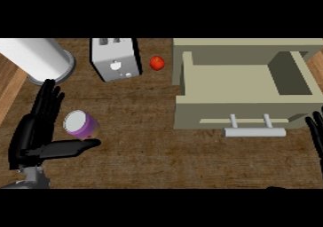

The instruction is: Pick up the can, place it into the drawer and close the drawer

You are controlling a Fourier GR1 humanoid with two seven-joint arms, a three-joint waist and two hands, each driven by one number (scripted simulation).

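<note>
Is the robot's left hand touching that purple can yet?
Cannot tell. In the head view the left hand is open beside the can, thumb just under it, with no plain gap or contact visible.

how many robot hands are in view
2: the left robot hand is open beside the purple can at the view's left; the right robot hand rests at the right edge, near the open drawer.

Left hand point(34, 133) open, fingers straight, right hand point(319, 133) open at edge
</note>
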